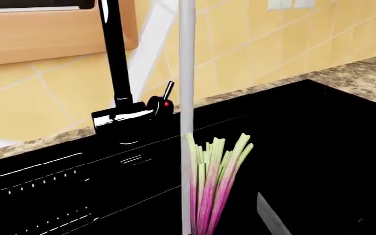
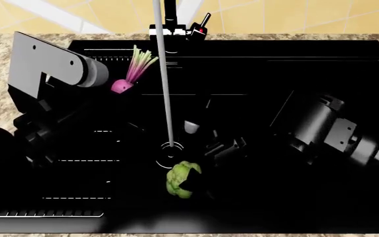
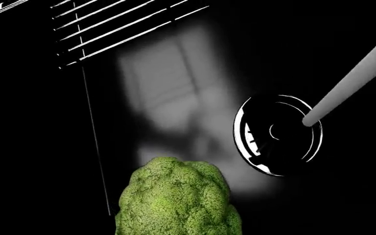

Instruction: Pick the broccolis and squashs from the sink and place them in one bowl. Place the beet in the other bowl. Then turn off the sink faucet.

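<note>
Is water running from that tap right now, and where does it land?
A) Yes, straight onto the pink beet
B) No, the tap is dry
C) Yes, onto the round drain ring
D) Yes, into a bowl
C: a grey stream falls from the sink faucet and ends at the drain ring, beside the broccoli, well clear of the beet.

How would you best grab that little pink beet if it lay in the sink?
Probably by the round bulb, coming down from above. The beet is already held up in my left gripper, its stalks fanned toward the faucet; they look thin and floppy, while the bulb gives two firm sides to pinch.
</note>
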